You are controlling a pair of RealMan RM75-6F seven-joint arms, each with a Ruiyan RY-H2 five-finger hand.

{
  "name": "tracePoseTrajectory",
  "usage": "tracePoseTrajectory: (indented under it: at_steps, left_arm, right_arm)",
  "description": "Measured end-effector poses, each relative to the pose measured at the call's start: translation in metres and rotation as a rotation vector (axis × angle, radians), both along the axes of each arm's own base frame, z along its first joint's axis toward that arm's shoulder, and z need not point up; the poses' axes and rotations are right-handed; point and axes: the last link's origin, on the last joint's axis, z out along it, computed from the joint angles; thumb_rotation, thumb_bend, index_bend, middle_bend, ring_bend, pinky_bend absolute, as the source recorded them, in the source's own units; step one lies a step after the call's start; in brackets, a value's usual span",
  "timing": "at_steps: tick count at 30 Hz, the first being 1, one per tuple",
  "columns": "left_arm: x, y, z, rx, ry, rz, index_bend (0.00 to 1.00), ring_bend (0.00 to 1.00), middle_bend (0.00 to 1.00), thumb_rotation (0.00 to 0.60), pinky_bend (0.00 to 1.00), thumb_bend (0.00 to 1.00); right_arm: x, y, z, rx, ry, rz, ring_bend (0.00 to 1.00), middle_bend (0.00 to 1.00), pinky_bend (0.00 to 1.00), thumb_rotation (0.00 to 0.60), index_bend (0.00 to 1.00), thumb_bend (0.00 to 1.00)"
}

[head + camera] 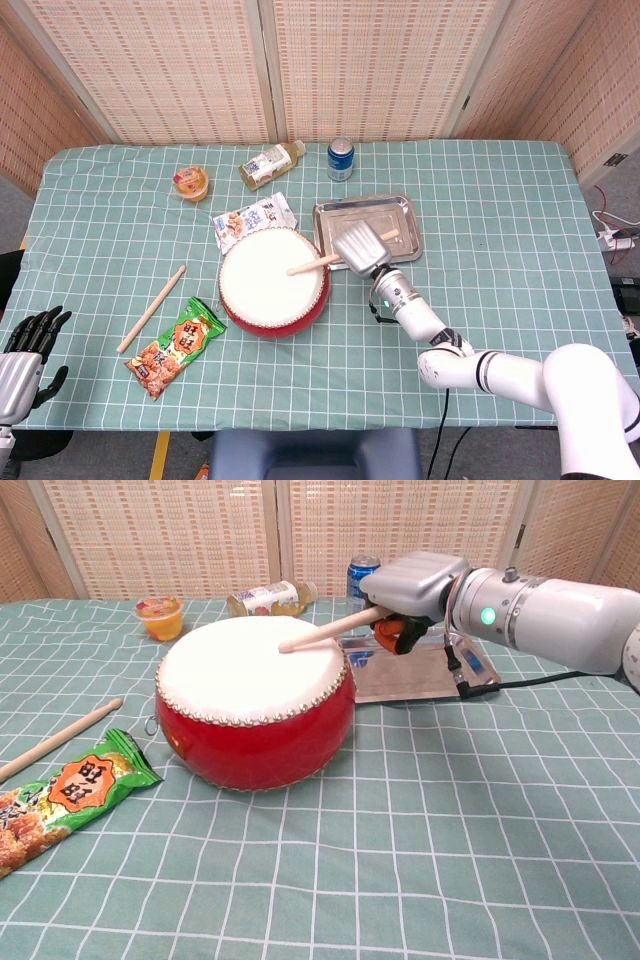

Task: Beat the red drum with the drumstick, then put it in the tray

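The red drum (272, 288) (254, 702) with a white skin stands at the table's middle. My right hand (361, 247) (410, 588) hovers at the drum's right rim and grips a wooden drumstick (313, 264) (326, 631). The stick's tip touches the drum skin. Just behind the hand lies the metal tray (400, 214) (480, 668), partly hidden by it. My left hand (25, 355) hovers at the near left table edge, fingers apart, holding nothing; it shows only in the head view.
A second drumstick (152, 308) (58, 739) lies left of the drum beside a green snack bag (176, 347) (60, 790). Another snack packet (252, 219), a jelly cup (191, 182), a bottle (271, 163) and a blue can (341, 158) stand behind the drum.
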Motion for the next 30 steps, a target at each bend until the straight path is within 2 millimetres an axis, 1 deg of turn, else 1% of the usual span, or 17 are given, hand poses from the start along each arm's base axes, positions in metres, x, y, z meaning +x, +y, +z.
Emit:
tracePoseTrajectory:
  at_steps: [2, 4, 7, 9, 11, 13, 18, 22, 24, 26, 29, 30]
  left_arm:
    - [0.0, 0.0, 0.0, 0.001, 0.001, 0.001, 0.01, 0.0, 0.0, 0.6, 0.01, 0.37]
    - [0.0, 0.0, 0.0, 0.0, 0.0, 0.002, 0.01, 0.0, 0.0, 0.6, 0.01, 0.37]
    - [-0.001, 0.0, 0.0, -0.001, -0.001, 0.002, 0.01, 0.0, 0.0, 0.6, 0.01, 0.37]
    - [-0.001, 0.0, -0.001, -0.003, -0.001, 0.003, 0.01, 0.0, 0.0, 0.6, 0.01, 0.37]
    - [-0.001, -0.001, -0.001, -0.002, 0.0, 0.004, 0.01, 0.0, 0.0, 0.6, 0.01, 0.37]
    - [-0.001, -0.001, 0.0, -0.002, 0.0, 0.004, 0.01, 0.0, 0.0, 0.6, 0.01, 0.37]
    - [0.0, 0.0, -0.001, -0.004, -0.001, 0.002, 0.01, 0.0, 0.0, 0.6, 0.01, 0.37]
    - [0.0, 0.0, -0.001, -0.004, -0.002, 0.0, 0.01, 0.0, 0.0, 0.6, 0.01, 0.37]
    - [0.0, 0.0, -0.001, -0.001, -0.003, -0.001, 0.01, 0.0, 0.0, 0.6, 0.01, 0.37]
    - [0.0, 0.0, 0.0, 0.002, -0.004, -0.002, 0.01, 0.0, 0.0, 0.6, 0.01, 0.37]
    - [0.0, 0.0, 0.001, 0.004, -0.005, -0.005, 0.01, 0.0, 0.0, 0.6, 0.01, 0.37]
    - [0.0, 0.0, 0.001, 0.003, -0.005, -0.006, 0.01, 0.0, 0.0, 0.6, 0.01, 0.37]
  right_arm:
    - [0.004, -0.001, 0.004, 0.011, -0.098, -0.028, 1.0, 1.0, 1.0, 0.6, 1.0, 0.61]
    - [0.007, -0.002, 0.009, 0.038, -0.233, -0.067, 1.0, 1.0, 1.0, 0.6, 1.0, 0.61]
    - [0.008, -0.002, 0.011, 0.071, -0.337, -0.098, 1.0, 1.0, 1.0, 0.6, 1.0, 0.61]
    - [0.007, -0.002, 0.011, 0.085, -0.361, -0.102, 1.0, 1.0, 1.0, 0.6, 1.0, 0.61]
    - [0.005, -0.003, 0.01, 0.086, -0.342, -0.092, 1.0, 1.0, 1.0, 0.6, 1.0, 0.61]
    - [0.003, -0.003, 0.007, 0.073, -0.276, -0.064, 1.0, 1.0, 1.0, 0.6, 1.0, 0.61]
    - [-0.004, -0.004, 0.0, 0.012, -0.033, 0.023, 1.0, 1.0, 1.0, 0.6, 1.0, 0.61]
    - [-0.007, -0.004, -0.002, -0.027, 0.091, 0.045, 1.0, 1.0, 1.0, 0.6, 1.0, 0.61]
    - [-0.006, -0.004, -0.001, -0.041, 0.091, 0.039, 1.0, 1.0, 1.0, 0.6, 1.0, 0.61]
    - [-0.004, -0.004, 0.002, -0.049, 0.056, 0.032, 1.0, 1.0, 1.0, 0.6, 1.0, 0.61]
    - [0.001, -0.003, 0.007, -0.043, -0.077, -0.008, 1.0, 1.0, 1.0, 0.6, 1.0, 0.61]
    - [0.001, -0.003, 0.009, -0.033, -0.145, -0.03, 1.0, 1.0, 1.0, 0.6, 1.0, 0.61]
